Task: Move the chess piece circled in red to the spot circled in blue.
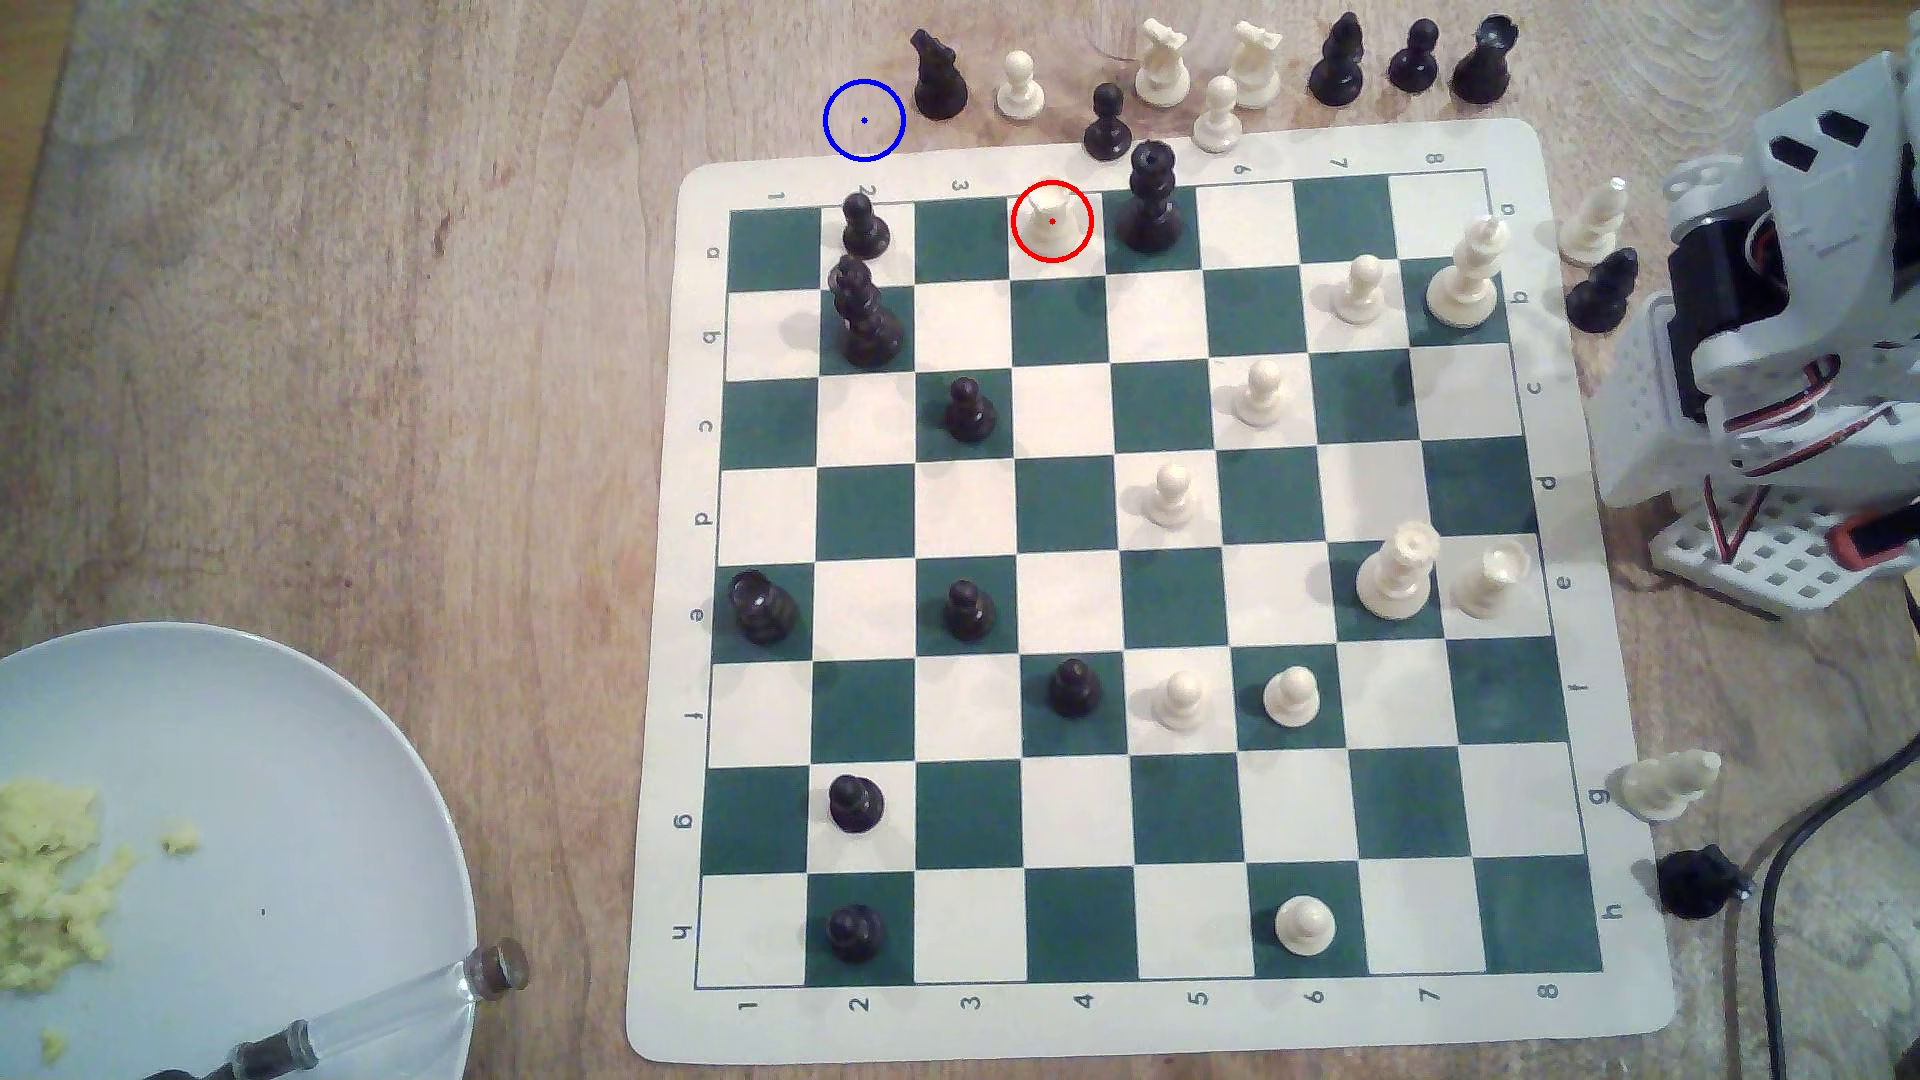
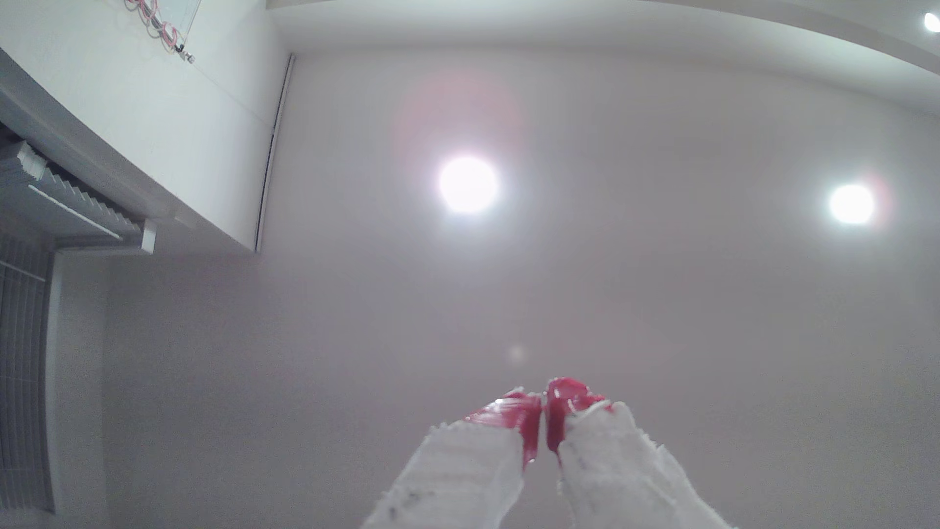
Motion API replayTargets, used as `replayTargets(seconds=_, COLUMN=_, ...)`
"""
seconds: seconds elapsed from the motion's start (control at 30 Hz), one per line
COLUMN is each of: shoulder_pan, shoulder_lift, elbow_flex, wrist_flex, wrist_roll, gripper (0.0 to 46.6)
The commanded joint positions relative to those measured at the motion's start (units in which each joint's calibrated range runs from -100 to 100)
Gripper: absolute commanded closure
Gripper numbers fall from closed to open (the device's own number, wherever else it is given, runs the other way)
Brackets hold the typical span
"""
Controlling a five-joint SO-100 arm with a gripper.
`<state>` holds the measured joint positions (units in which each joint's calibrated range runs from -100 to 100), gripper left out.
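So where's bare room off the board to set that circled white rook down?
The bare wood at the blue-ringed spot is free, bordered by the black knight on the exterior view's right and the board's corner below. Wood further left is open too. The row of captured pieces beyond the knight is crowded.

My wrist camera is looking up at a pale grey-white ceiling, where two round lamps are glaring hard enough to throw pinkish flare around themselves; a third one is peeking in at the corner. A white wall is meeting the ceiling along a dark seam, and slatted blinds are hanging beside it. In the exterior view, a light-brown wooden table is showing its grain, and even light is falling across it with soft shadows.
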<state>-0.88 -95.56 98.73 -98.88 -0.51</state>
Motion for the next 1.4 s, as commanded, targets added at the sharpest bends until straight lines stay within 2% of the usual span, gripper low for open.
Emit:
replayTargets(seconds=0.0, shoulder_pan=-0.1, shoulder_lift=-0.2, elbow_flex=1.3, wrist_flex=3.4, wrist_roll=0.1, gripper=46.4)
replayTargets(seconds=0.17, shoulder_pan=0.7, shoulder_lift=-0.2, elbow_flex=-1.7, wrist_flex=10.7, wrist_roll=0.1, gripper=46.4)
replayTargets(seconds=0.37, shoulder_pan=4.2, shoulder_lift=-0.3, elbow_flex=-13.1, wrist_flex=41.7, wrist_roll=0.1, gripper=46.4)
replayTargets(seconds=0.5, shoulder_pan=7.3, shoulder_lift=0.1, elbow_flex=-18.4, wrist_flex=55.9, wrist_roll=0.0, gripper=46.4)
replayTargets(seconds=0.77, shoulder_pan=12.2, shoulder_lift=12.3, elbow_flex=-26.9, wrist_flex=73.3, wrist_roll=0.0, gripper=46.4)
replayTargets(seconds=0.9, shoulder_pan=15.3, shoulder_lift=12.2, elbow_flex=-28.2, wrist_flex=85.5, wrist_roll=0.1, gripper=46.4)
replayTargets(seconds=0.93, shoulder_pan=15.7, shoulder_lift=14.6, elbow_flex=-30.8, wrist_flex=90.0, wrist_roll=-1.0, gripper=46.4)
replayTargets(seconds=1.03, shoulder_pan=16.8, shoulder_lift=17.0, elbow_flex=-31.3, wrist_flex=94.1, wrist_roll=-1.0, gripper=46.4)
replayTargets(seconds=1.17, shoulder_pan=18.3, shoulder_lift=19.7, elbow_flex=-33.4, wrist_flex=103.6, wrist_roll=3.6, gripper=46.4)
replayTargets(seconds=1.3, shoulder_pan=19.7, shoulder_lift=26.1, elbow_flex=-42.1, wrist_flex=118.7, wrist_roll=3.4, gripper=46.4)
replayTargets(seconds=1.37, shoulder_pan=21.8, shoulder_lift=33.5, elbow_flex=-49.1, wrist_flex=125.6, wrist_roll=2.9, gripper=46.4)
